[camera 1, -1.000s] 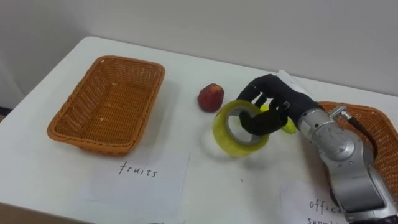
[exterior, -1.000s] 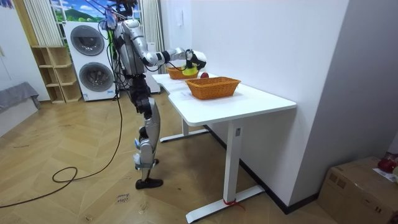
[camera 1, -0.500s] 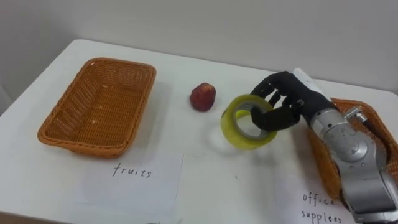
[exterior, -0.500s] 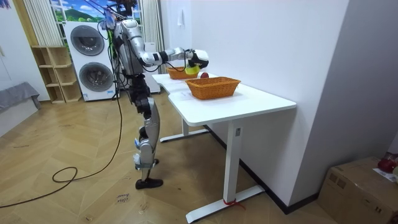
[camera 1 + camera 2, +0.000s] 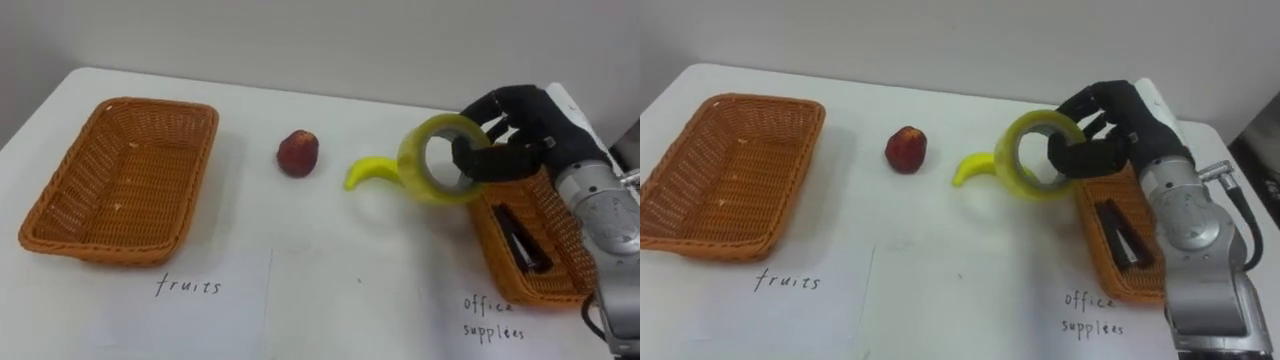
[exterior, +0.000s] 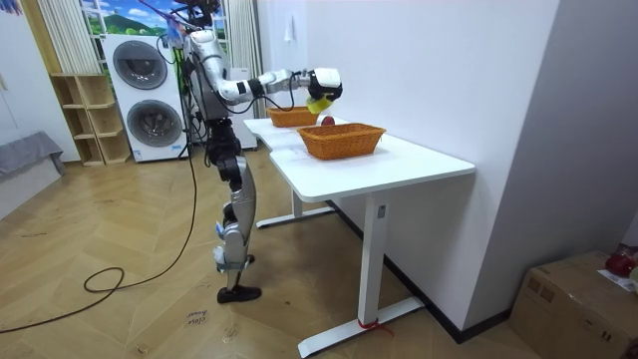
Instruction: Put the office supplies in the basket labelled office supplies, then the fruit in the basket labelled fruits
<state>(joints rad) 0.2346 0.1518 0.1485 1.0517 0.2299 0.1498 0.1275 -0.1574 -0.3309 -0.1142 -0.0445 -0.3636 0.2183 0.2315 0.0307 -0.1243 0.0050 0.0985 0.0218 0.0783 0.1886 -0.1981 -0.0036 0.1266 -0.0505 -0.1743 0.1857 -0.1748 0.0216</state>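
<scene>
My right hand (image 5: 515,130) (image 5: 1110,125) is shut on a yellow-green roll of tape (image 5: 437,160) (image 5: 1033,155), thumb through its hole, and holds it in the air just left of the office supplies basket (image 5: 535,255) (image 5: 1102,255). A dark stapler-like object (image 5: 520,243) (image 5: 1118,237) lies in that basket. On the white table lie a yellow banana (image 5: 368,170) (image 5: 973,166), partly behind the tape, and a red apple (image 5: 297,152) (image 5: 906,148). The fruits basket (image 5: 115,180) (image 5: 725,170) stands at the left. In the room view the right hand (image 6: 324,82) is raised over the table.
Paper labels lie in front of each basket: "fruits" (image 5: 190,287) and "office supplies" (image 5: 495,318). A wall runs behind the table's far edge. In the room view the robot stands at the table's long front side, with washing machines (image 6: 150,95) behind it.
My right hand has lifted the tape roll off the table and carried it right toward the office supplies basket, uncovering the banana. The head camera has turned right.
</scene>
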